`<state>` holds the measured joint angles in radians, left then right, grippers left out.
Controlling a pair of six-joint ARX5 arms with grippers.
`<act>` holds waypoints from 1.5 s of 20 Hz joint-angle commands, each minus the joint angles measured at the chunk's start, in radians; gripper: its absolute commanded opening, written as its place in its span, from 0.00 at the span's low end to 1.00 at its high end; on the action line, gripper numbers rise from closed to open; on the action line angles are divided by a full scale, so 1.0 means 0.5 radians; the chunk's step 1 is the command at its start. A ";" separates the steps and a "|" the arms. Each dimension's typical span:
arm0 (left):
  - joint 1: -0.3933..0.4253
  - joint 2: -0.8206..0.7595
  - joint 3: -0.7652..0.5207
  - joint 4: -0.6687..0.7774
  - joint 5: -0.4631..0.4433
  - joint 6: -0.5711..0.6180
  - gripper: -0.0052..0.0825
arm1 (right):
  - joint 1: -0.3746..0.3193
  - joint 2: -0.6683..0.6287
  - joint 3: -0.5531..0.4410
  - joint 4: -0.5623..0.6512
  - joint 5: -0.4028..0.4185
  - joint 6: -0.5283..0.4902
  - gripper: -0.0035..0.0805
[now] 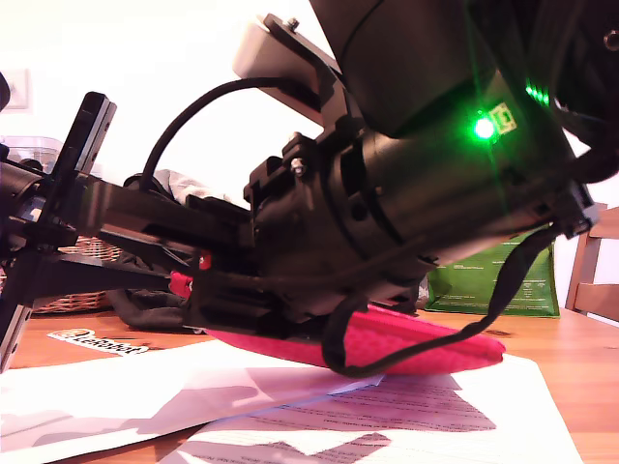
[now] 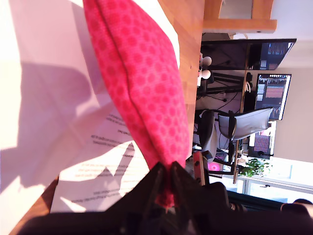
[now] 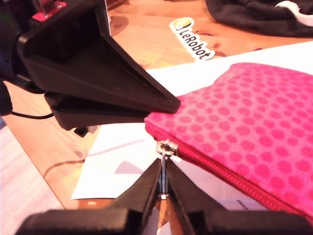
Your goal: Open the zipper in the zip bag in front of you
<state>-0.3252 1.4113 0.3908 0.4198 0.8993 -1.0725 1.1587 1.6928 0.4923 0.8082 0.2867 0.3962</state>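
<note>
The zip bag (image 3: 254,112), pink-red with a spotted weave, is held up above white papers; it also shows under a big black arm as a pink zip bag (image 1: 426,343). My first gripper (image 2: 168,185) is shut on one end of the zip bag (image 2: 142,78), and its fingers (image 3: 146,100) pinch the corner beside the slider. The zipper (image 3: 230,176) runs along the bag's near edge and looks closed where it shows. Its silver slider (image 3: 167,147) sits at that corner. My second gripper (image 3: 164,171) is shut on the pull tab. Only my second gripper's jaws are hidden in the exterior view.
White printed papers (image 1: 193,387) cover the wooden table (image 1: 571,358). A LeRobot sticker (image 3: 195,39) and a black cloth (image 3: 264,17) lie beyond the bag. A green bag (image 1: 493,280), a wooden chair (image 1: 592,271) and a wicker basket (image 1: 68,280) stand behind.
</note>
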 commanded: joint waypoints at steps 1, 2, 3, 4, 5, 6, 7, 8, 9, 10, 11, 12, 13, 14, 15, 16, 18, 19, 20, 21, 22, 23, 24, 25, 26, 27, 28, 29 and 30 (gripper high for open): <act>0.026 0.008 0.020 0.046 0.001 0.042 0.04 | 0.008 0.008 0.028 -0.024 -0.033 0.040 0.03; 0.031 0.008 0.020 0.045 0.002 0.067 0.04 | 0.008 0.008 0.028 -0.040 -0.033 0.052 0.03; 0.031 0.008 0.020 0.047 0.002 0.068 0.04 | 0.008 0.008 0.028 -0.052 -0.033 0.054 0.03; 0.031 0.008 0.020 0.047 0.003 0.071 0.04 | 0.008 0.008 0.028 -0.066 -0.032 0.055 0.03; 0.031 0.008 0.020 0.047 0.003 0.071 0.04 | 0.008 0.008 0.028 -0.082 -0.032 0.056 0.03; 0.031 0.006 0.020 0.046 0.003 0.121 0.04 | 0.008 0.008 0.028 -0.094 -0.032 0.069 0.03; 0.031 0.005 0.020 0.047 0.002 0.130 0.04 | 0.008 0.008 0.028 -0.102 -0.032 0.104 0.03; 0.031 0.005 0.020 0.047 0.002 0.170 0.04 | 0.008 0.008 0.028 -0.105 -0.032 0.109 0.03; 0.031 0.005 0.020 0.046 0.002 0.198 0.04 | 0.008 0.008 0.028 -0.113 -0.031 0.113 0.03; 0.031 0.005 0.021 0.047 0.002 0.229 0.04 | 0.008 0.006 0.028 -0.134 -0.031 0.123 0.03; 0.031 0.005 0.020 0.047 0.001 0.266 0.04 | 0.007 0.003 0.028 -0.159 -0.031 0.153 0.03; 0.031 0.005 0.020 0.047 -0.005 0.282 0.04 | 0.007 -0.008 0.028 -0.195 -0.030 0.153 0.03; 0.031 0.005 0.021 0.047 -0.006 0.314 0.04 | 0.007 -0.018 0.028 -0.233 -0.029 0.159 0.03; 0.031 0.005 0.021 0.047 -0.014 0.316 0.04 | 0.007 -0.024 0.028 -0.260 -0.026 0.160 0.03; 0.031 0.005 0.021 0.047 -0.021 0.322 0.04 | 0.007 -0.034 0.028 -0.282 -0.024 0.163 0.03; 0.031 0.005 0.021 0.047 -0.028 0.330 0.04 | 0.007 -0.047 0.028 -0.303 -0.015 0.169 0.03; 0.031 0.005 0.021 0.047 -0.034 0.359 0.04 | 0.005 -0.060 0.028 -0.381 0.037 0.204 0.03; 0.035 0.005 0.020 0.046 -0.034 0.366 0.04 | -0.003 -0.064 0.028 -0.406 0.037 0.204 0.03; 0.040 0.005 0.021 0.047 -0.034 0.366 0.04 | -0.006 -0.067 0.028 -0.430 0.037 0.204 0.03; 0.047 0.005 0.021 0.047 -0.033 0.366 0.04 | -0.007 -0.068 0.029 -0.448 0.038 0.210 0.03; 0.050 0.005 0.021 0.047 -0.032 0.366 0.04 | -0.008 -0.068 0.029 -0.465 0.039 0.219 0.03; 0.054 0.005 0.021 0.047 -0.032 0.366 0.04 | -0.016 -0.070 0.029 -0.481 0.038 0.219 0.03; 0.063 0.005 0.021 0.047 -0.032 0.366 0.04 | -0.021 -0.071 0.029 -0.496 0.038 0.249 0.03; 0.072 0.005 0.021 0.047 -0.027 0.367 0.04 | -0.025 -0.071 0.029 -0.513 0.039 0.257 0.03; 0.079 0.004 0.021 0.047 -0.027 0.367 0.04 | -0.032 -0.071 0.029 -0.533 0.039 0.264 0.03; 0.084 0.003 0.021 0.047 -0.027 0.367 0.04 | -0.040 -0.072 0.030 -0.553 0.039 0.264 0.03; 0.089 0.002 0.021 0.047 -0.027 0.377 0.04 | -0.046 -0.076 0.030 -0.578 0.040 0.272 0.03; 0.096 0.002 0.021 0.047 -0.027 0.381 0.04 | -0.047 -0.082 0.030 -0.599 0.040 0.277 0.03; 0.105 0.002 0.021 0.047 -0.027 0.381 0.04 | -0.050 -0.089 0.030 -0.610 0.039 0.276 0.03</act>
<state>-0.2935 1.4162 0.3908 0.4156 0.8886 -0.8898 1.1381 1.6512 0.5350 0.5373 0.3023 0.5270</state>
